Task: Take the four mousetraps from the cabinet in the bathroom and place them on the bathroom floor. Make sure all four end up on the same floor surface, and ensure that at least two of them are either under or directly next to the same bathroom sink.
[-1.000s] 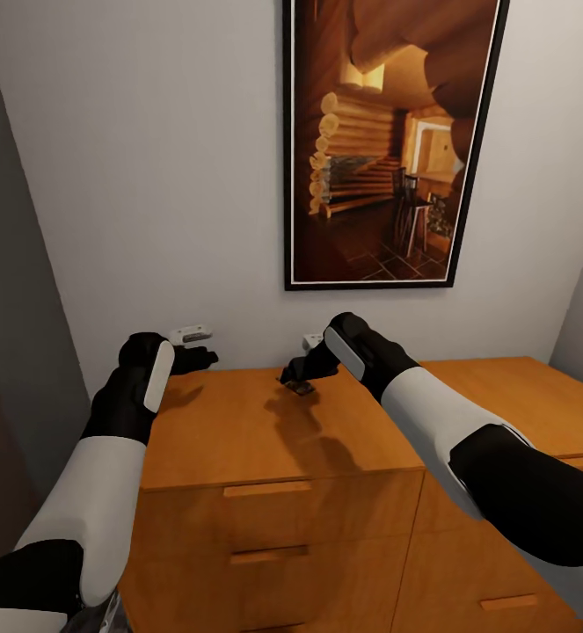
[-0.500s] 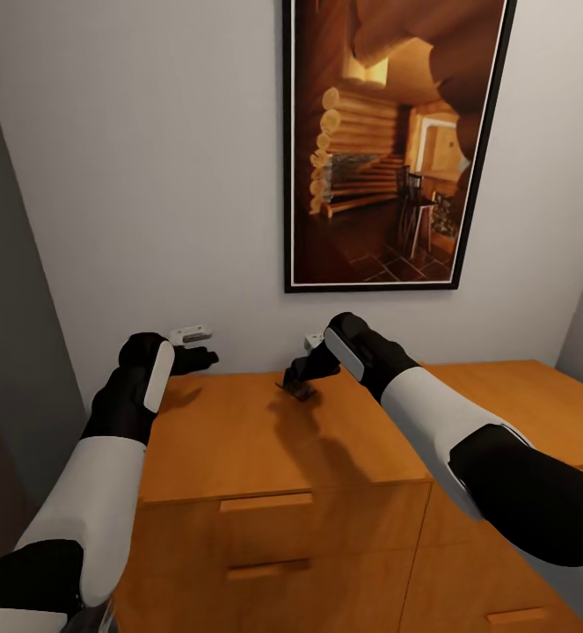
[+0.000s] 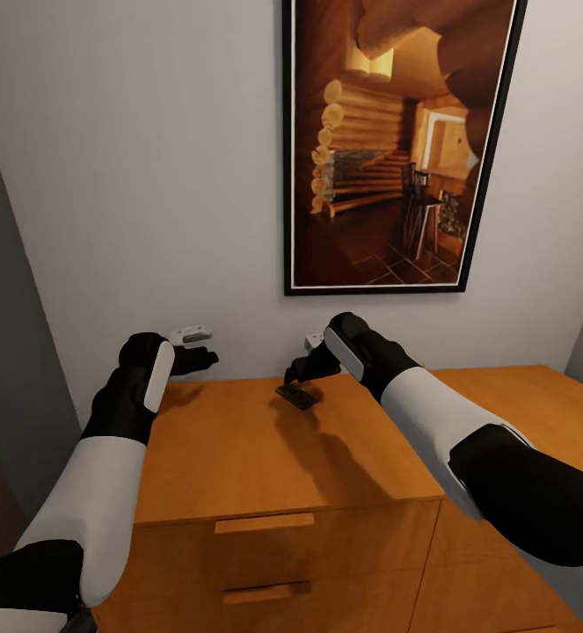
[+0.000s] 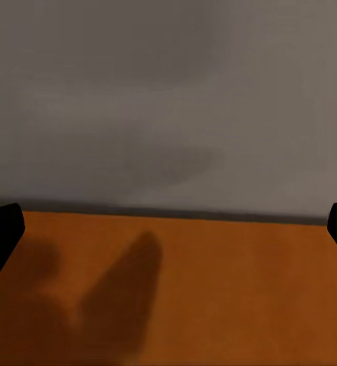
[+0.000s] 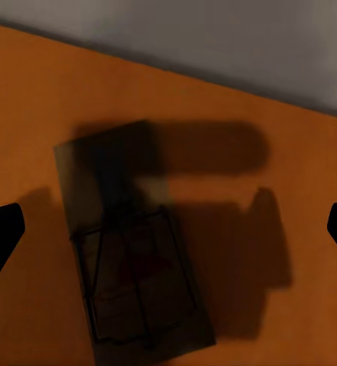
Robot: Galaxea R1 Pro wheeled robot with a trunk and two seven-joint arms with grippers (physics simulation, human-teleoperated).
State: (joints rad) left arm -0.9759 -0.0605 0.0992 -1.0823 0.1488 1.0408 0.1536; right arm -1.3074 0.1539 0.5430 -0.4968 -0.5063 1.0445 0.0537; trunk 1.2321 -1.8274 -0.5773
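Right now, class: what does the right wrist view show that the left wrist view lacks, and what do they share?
The right wrist view alone has a mousetrap lying flat on the cabinet top, between the open right pincer tips. The left wrist view alone has the open left pincer over bare wood. Both share the orange-brown cabinet top and the grey wall behind.

1. Cabinet [image 3: 265,457] showing orange-brown wood.
2. Mousetrap [image 3: 296,396] appearing dark in shadow, with dark wire and a faint red mark.
3. Wall [image 3: 133,176] reading pale grey.
4. Picture [image 3: 397,141] showing brown logs, black frame.
5. Arms showing white and black.
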